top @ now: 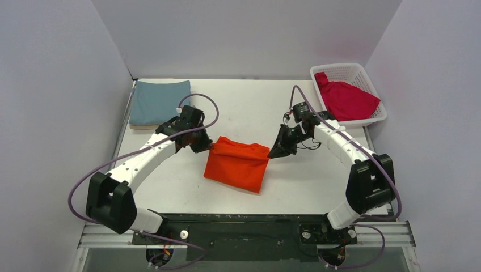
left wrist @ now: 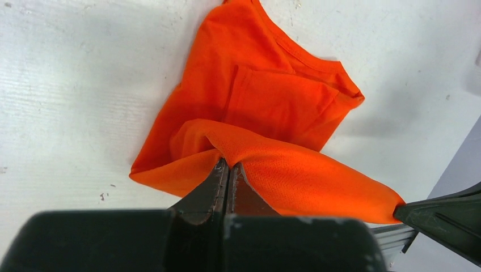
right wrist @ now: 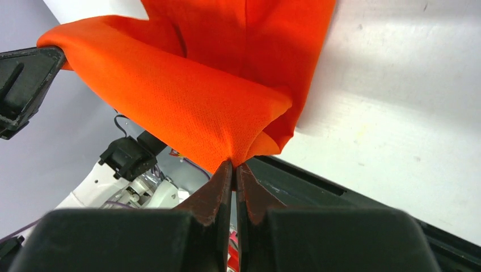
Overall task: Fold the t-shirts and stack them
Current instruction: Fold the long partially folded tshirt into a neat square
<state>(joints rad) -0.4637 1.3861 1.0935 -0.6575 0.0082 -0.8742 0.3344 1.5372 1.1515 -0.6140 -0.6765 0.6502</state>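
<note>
Left gripper [top: 209,146] and right gripper [top: 273,154] angled inward, each clamped on a corner of the orange t-shirt [top: 238,165] stretched between them. Beyond the right gripper, basket [top: 343,71] containing crimson t-shirt [top: 347,100].

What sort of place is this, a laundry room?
More likely a robotics lab test cell: plain pale partition walls box in a white table, a left arm and right arm are mounted at its near edge, and they hold an orange t-shirt between them.
</note>
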